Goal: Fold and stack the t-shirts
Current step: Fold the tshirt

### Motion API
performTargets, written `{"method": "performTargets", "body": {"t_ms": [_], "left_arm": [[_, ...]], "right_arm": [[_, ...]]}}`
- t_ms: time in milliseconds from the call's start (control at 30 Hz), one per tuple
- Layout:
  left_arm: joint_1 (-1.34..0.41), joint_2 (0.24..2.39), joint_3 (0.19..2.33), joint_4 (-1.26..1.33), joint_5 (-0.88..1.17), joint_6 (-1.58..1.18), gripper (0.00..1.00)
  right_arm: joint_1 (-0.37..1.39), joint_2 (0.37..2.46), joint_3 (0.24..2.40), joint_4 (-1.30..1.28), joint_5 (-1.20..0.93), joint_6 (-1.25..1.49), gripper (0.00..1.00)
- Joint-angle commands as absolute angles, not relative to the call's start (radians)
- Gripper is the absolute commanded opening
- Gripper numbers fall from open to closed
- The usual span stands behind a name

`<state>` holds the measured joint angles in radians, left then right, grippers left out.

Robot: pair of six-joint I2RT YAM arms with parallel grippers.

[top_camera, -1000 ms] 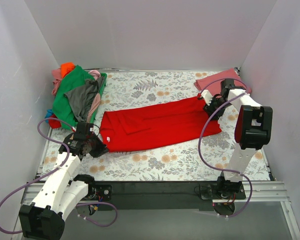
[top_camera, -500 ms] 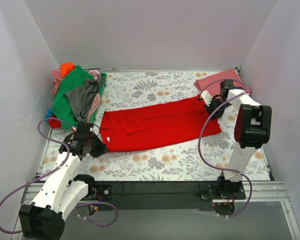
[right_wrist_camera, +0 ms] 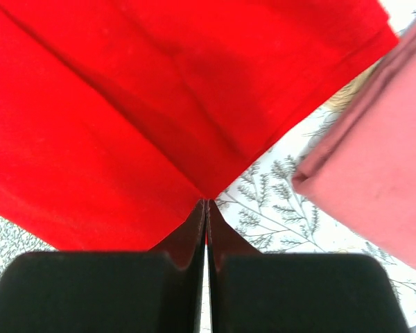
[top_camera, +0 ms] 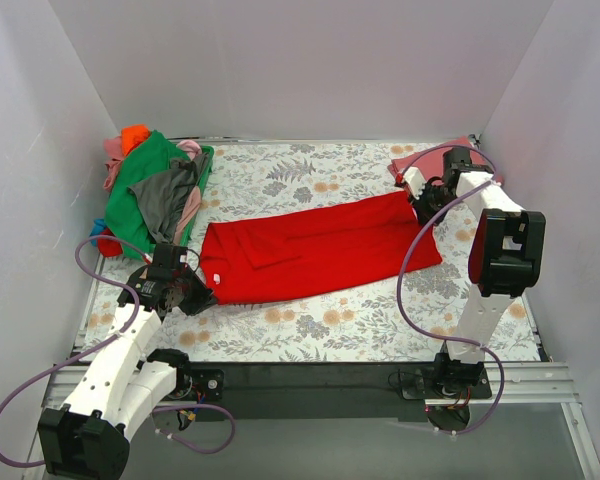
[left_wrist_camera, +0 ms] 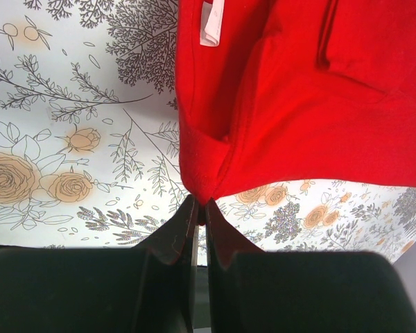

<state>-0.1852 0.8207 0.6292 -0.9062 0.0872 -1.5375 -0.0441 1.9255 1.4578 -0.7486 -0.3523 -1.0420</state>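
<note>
While the red t-shirt (top_camera: 315, 250) lies stretched across the bench (top_camera: 310, 325), the left jaws are closed on its near-left corner and the right jaws are shut at the middle of its right edge; the pinched tip is hidden.

The large bright red t-shirt (top_camera: 320, 250) lies folded into a long band, slanting across the middle of the surface (top_camera: 310, 320) from near left to far right. Its near-left corner is pinched between the left arm's fingers (left_wrist_camera: 173, 236), and the right arm's fingers (right_wrist_camera: 187, 236) are shut at the middle of its right edge. A dull rose-red t-shirt (top_camera: 412, 157) lies folded at the far right, just beside the bright red one's far-right corner but apart from it. At the far left, a green t-shirt (top_camera: 140, 180), a grey t-shirt (top_camera: 165, 200), a pink t-shirt (top_camera: 112, 152) and an orange t-shirt (top_camera: 134, 134) sit in a loose heap, with the grey draped over the green.
</note>
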Motion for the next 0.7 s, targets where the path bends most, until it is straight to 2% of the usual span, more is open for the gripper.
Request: {"method": "performTargets", "body": {"t_ms": [0, 400, 500, 533, 600, 667], "left_arm": [[-0.179, 0.807, 0.650, -0.914, 0.074, -1.534, 0.00], [-0.181, 0.799, 0.653, -0.922, 0.064, -1.542, 0.00], [-0.179, 0.801, 0.652, -0.920, 0.066, -1.540, 0.00], [-0.179, 0.801, 0.653, -0.919, 0.066, -1.540, 0.00], [-0.179, 0.801, 0.652, -0.919, 0.067, -1.540, 0.00], [-0.179, 0.801, 0.652, -0.917, 0.067, -1.540, 0.00]], "right_arm": [[-0.040, 1.898, 1.499, -0.712, -0.380, -1.011, 0.01], [-0.032, 1.933, 1.497, -0.678, -0.308, -0.973, 0.01], [-0.032, 1.930, 1.496, -0.669, -0.298, -0.939, 0.13], [-0.032, 1.922, 1.496, -0.658, -0.298, -0.925, 0.20], [-0.032, 1.910, 1.500, -0.649, -0.304, -0.894, 0.25], [-0.028, 1.887, 1.500, -0.640, -0.316, -0.842, 0.34]]}}
